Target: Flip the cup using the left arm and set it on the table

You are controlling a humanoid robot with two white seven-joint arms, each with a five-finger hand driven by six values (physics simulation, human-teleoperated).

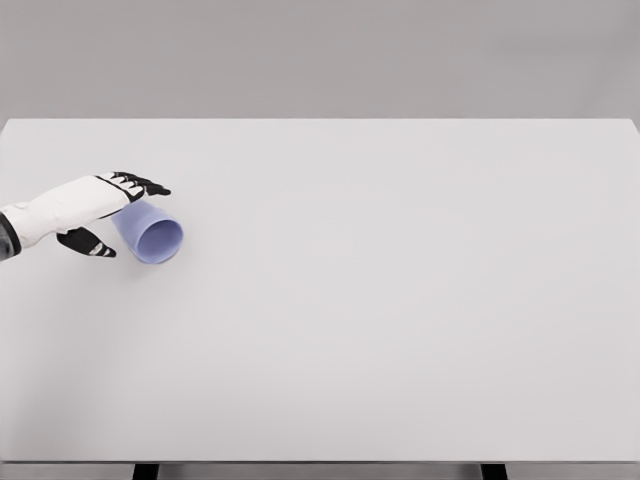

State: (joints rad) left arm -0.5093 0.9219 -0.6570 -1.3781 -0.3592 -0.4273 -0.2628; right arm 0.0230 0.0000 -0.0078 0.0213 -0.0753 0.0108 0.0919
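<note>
A: How much room does the robot have around its work?

B: Plenty. The white table [400,300] runs nearly the full width of the head view, its far edge straight against the grey wall and its near edge just above the bottom of the picture. The work sits close to the left edge, so open surface stretches to the right and toward the front.

A: And the arm's pose?

B: The left hand [100,215] comes in from the picture's left, its white forearm lying almost level and rising slightly toward the wrist. The dark-tipped fingers [145,185] reach over the far side of the cup [152,235] while the thumb [88,243] sits on the near side, clear of the cup, so the hand is still open beside it.

A: How does the cup lie?

B: Tipped on its side, the open mouth facing forward and to the right. Whether it touches the tabletop cannot be told.

A: Counts?

B: One pale blue cup, one table, one hand showing.
</note>
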